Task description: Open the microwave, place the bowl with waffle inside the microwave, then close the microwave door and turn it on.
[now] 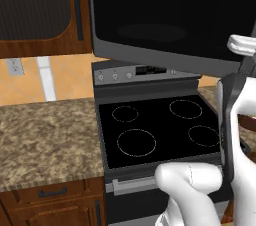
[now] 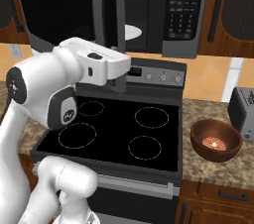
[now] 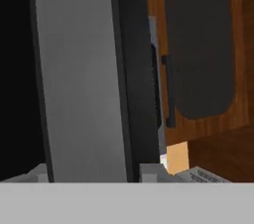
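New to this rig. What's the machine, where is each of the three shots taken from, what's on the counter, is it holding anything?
It's a rendered kitchen with a white robot arm on a driving base. Two cameras sit behind the arm, left and right; the third looks along the gripper. The microwave hangs above the stove, and the microwave door is swung open. In the hand view the door's grey bar handle stands between the fingertips; whether they squeeze it is unclear. The bowl waits on the counter beside a toaster.
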